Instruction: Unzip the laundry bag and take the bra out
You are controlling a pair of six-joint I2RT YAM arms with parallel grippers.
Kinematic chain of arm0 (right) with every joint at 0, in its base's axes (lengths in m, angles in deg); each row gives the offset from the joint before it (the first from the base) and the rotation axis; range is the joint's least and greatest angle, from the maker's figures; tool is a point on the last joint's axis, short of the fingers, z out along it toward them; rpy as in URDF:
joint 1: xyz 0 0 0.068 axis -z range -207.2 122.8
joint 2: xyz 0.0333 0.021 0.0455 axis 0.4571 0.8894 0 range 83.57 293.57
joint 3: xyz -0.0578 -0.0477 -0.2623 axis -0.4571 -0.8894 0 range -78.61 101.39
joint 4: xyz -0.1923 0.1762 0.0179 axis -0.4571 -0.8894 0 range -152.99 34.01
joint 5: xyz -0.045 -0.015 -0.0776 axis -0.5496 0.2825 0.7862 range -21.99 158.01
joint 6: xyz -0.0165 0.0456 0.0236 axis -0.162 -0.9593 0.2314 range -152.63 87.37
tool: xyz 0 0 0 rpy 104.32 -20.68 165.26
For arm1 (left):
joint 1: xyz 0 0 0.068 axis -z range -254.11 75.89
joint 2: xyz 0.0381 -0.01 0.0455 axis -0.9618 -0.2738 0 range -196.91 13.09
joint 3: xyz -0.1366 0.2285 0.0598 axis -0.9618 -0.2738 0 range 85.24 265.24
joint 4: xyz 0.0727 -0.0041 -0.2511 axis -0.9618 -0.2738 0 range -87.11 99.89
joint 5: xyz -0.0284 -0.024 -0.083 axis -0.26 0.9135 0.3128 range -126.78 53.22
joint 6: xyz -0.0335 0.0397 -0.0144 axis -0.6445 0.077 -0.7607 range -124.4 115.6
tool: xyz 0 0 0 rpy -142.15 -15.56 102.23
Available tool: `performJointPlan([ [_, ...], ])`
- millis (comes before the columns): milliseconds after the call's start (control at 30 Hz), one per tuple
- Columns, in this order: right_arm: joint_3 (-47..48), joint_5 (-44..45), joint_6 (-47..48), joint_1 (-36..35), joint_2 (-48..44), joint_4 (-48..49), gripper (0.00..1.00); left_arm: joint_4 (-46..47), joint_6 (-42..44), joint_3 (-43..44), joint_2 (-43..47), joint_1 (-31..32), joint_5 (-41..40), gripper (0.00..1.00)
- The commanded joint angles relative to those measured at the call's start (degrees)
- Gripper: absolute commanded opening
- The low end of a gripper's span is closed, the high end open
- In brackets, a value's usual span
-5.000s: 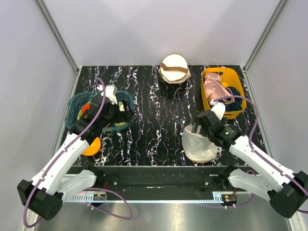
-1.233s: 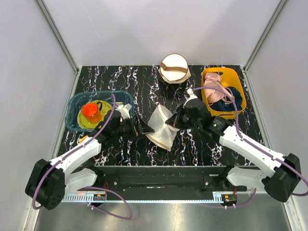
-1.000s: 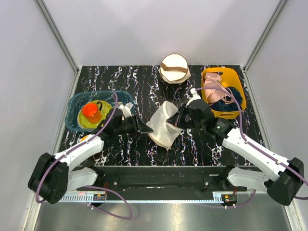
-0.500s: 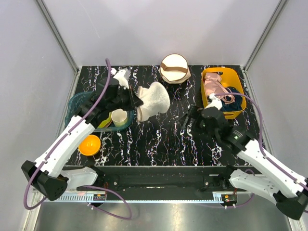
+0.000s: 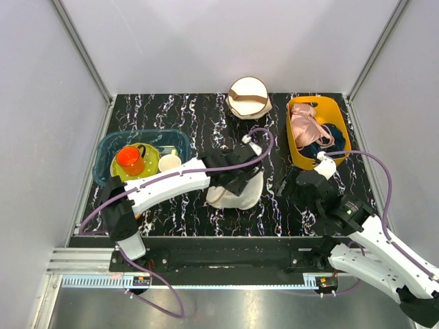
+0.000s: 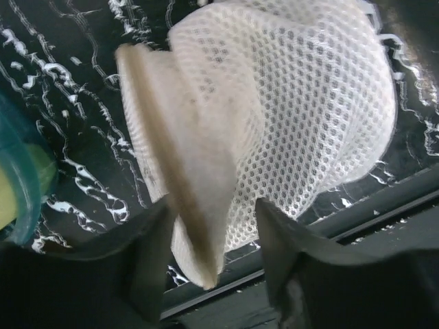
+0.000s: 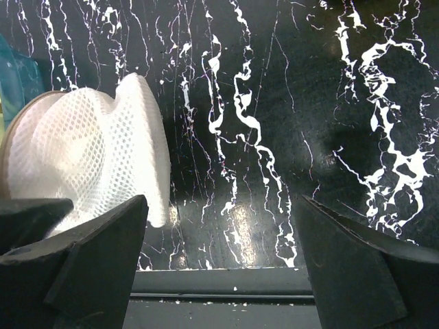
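Note:
The laundry bag, a round white mesh pouch, is at the front middle of the black marble table. My left gripper reaches across from the left and is half open over the bag. In the left wrist view the bag fills the gap between my fingers, and its cream padded rim hangs between the tips of the left gripper. My right gripper is open and empty, just right of the bag, which shows at the left of the right wrist view; there the right gripper is spread wide. The bra is hidden.
A cream round bag with a brown band stands at the back middle. A yellow bin at the back right holds pink and navy garments. A teal basket at the left holds an orange cup and a cream cup. The table's front edge lies just beyond the bag.
My left gripper has carried the bag from the middle to the front middle of the table. My right arm has drawn back a little to the right.

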Motion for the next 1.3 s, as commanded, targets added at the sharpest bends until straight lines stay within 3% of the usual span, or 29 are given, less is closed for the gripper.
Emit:
performJointPlan([
  [0,0.03,3.62,-2.32,-0.20,-1.46,-2.02,0.95,-0.35,0.99,7.85,0.95,2.08,1.03,0.73],
  [33,-0.05,3.62,-2.32,-0.20,-1.46,-2.19,0.95,1.48,1.17,7.77,2.00,2.08,2.02,0.76],
  [67,-0.05,3.45,-2.32,-0.29,-1.55,-2.11,0.95,2.37,1.08,7.16,3.14,1.91,2.55,0.91],
  [133,-0.05,3.10,-1.97,-0.29,-1.20,-1.85,0.95,4.74,0.91,6.28,7.27,0.25,5.01,0.99],
  [300,0.82,-3.22,2.06,-0.20,2.92,3.85,0.96,10.72,-1.72,-2.22,17.98,-7.39,12.73,0.99],
  [433,4.33,-11.47,5.67,-0.55,10.37,8.87,0.98,12.92,-3.58,-9.27,29.04,-16.78,13.72,0.99],
  [567,10.83,-6.77,9.27,-9.66,17.42,10.64,1.00,10.47,-3.84,-12.36,36.17,-23.30,12.14,0.99],
  [667,18.38,0.36,12.44,-20.30,24.88,9.41,1.00,7.04,-3.67,-12.53,38.21,-27.53,10.91,0.99],
  [767,25.94,0.38,15.95,-26.47,34.20,8.36,1.00,5.37,-3.40,-13.15,38.83,-30.08,10.81,0.99],
  [900,32.02,-3.14,19.11,-29.73,43.52,9.14,1.00,5.37,-3.23,-13.94,38.57,-31.75,11.17,0.99],
  [1133,32.56,-8.32,20.97,-29.82,53.54,12.65,0.98,5.89,-3.23,-15.96,37.78,-32.46,10.99,0.99],
  [1200,32.12,-9.91,22.28,-29.82,54.78,15.38,0.81,6.50,-3.49,-16.92,37.60,-32.63,11.43,0.99],
  [1233,32.20,-9.83,22.11,-29.82,55.22,15.56,0.37,6.68,-3.14,-17.02,37.52,-32.81,12.04,0.99],
  [1267,32.20,-9.13,21.85,-29.73,54.96,15.56,0.11,6.77,-2.27,-17.19,37.52,-32.81,13.26,0.99],
])
